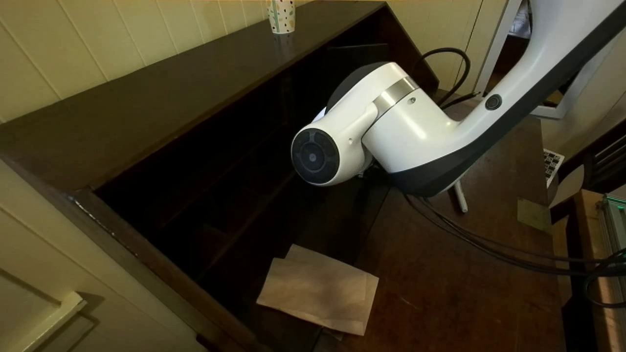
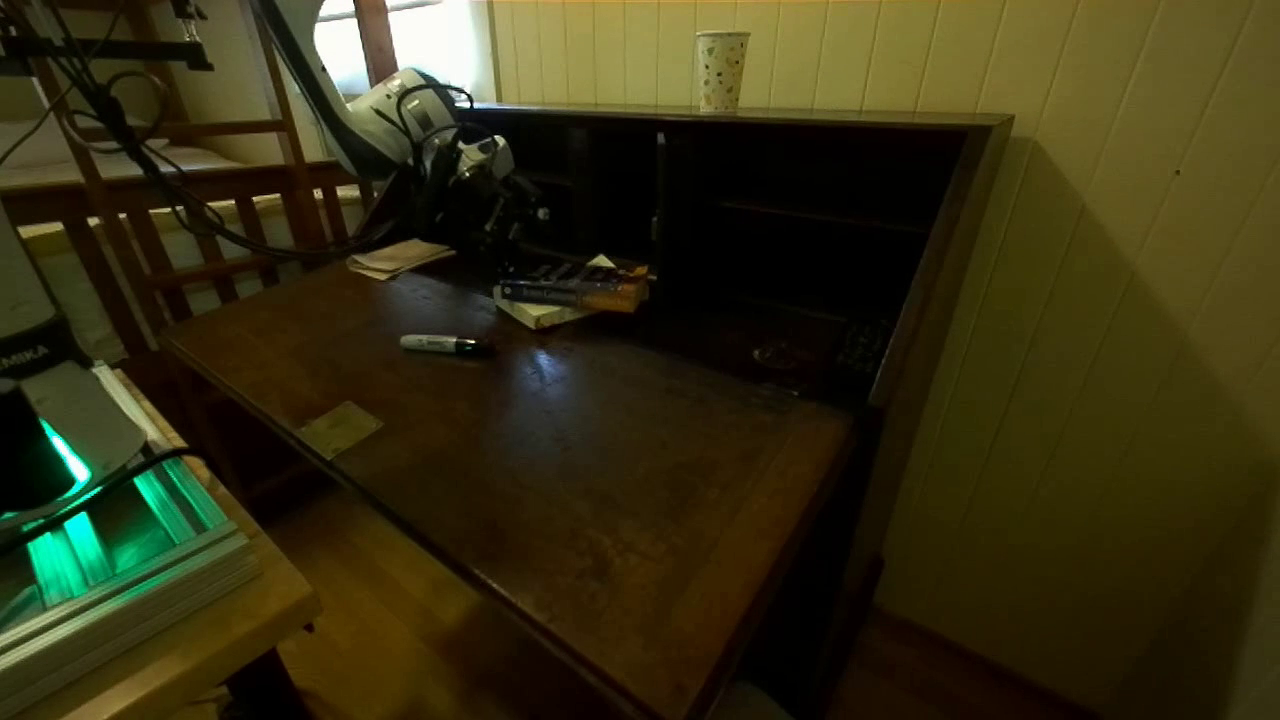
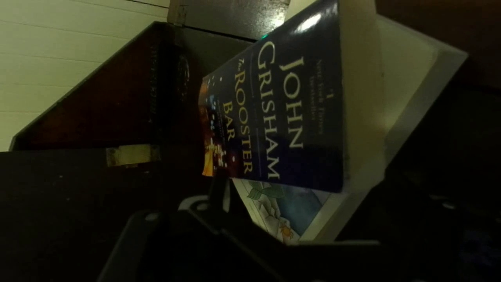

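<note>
In the wrist view a dark paperback point(image 3: 270, 117), "The Rooster Bar" by John Grisham, lies skewed on a paler book point(image 3: 305, 207) with a painted cover. My gripper point(image 3: 330, 192) stands open at the near end of this pile. One finger point(image 3: 218, 194) is close to the paperback's lower corner; contact cannot be made out. Deep shadow hides most of the opposite finger. An exterior view has the gripper point(image 2: 515, 245) just above and beside the stacked paperback point(image 2: 575, 290) and pale book point(image 2: 545, 315). In the remaining exterior view the arm point(image 1: 352, 127) blocks gripper and books.
Brown paper sheets point(image 1: 320, 291) lie near the desk's cubbies. A marker point(image 2: 440, 344) rests on the desk top point(image 2: 560, 450). On the upper shelf stands a patterned cup point(image 2: 722, 70). An upright divider point(image 2: 660, 195) rises behind the books. Cables point(image 1: 489, 247) trail from the arm.
</note>
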You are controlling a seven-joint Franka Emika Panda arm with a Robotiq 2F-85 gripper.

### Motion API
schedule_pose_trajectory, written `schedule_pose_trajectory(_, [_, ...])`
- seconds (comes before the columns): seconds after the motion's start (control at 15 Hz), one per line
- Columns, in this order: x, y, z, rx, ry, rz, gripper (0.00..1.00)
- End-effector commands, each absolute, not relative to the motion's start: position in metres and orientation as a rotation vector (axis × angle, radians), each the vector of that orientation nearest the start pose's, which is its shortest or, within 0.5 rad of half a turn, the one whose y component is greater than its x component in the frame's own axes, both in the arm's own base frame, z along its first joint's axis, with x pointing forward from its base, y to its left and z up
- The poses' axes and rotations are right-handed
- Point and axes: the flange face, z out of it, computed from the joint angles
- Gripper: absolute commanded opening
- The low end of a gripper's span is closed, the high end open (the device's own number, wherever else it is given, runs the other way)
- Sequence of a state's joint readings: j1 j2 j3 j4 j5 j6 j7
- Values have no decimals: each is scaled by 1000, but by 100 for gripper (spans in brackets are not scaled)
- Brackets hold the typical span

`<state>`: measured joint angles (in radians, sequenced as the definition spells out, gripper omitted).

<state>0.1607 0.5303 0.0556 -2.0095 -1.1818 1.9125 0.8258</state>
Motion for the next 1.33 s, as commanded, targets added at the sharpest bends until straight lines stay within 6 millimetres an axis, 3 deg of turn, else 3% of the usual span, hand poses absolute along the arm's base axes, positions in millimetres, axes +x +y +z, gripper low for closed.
schedule_pose_trajectory(0.0, [563,61,178,2071,210,-65,66])
schedule_pose_trajectory(0.4, [557,62,170,2068,197,-102,23])
schedule_pose_trajectory(0.47, [556,61,169,2068,191,-106,66])
schedule_pose_trajectory(0.6, [556,61,170,2074,187,-107,63])
schedule_pose_trajectory(0.87, [556,62,172,2087,176,-111,88])
schedule_pose_trajectory(1.0, [555,63,171,2092,173,-120,94])
schedule_pose_trajectory(1.13, [553,64,171,2105,165,-132,90])
schedule_pose_trajectory(1.2, [552,65,170,2112,157,-139,69])
schedule_pose_trajectory(1.27, [551,65,171,2122,150,-148,72])
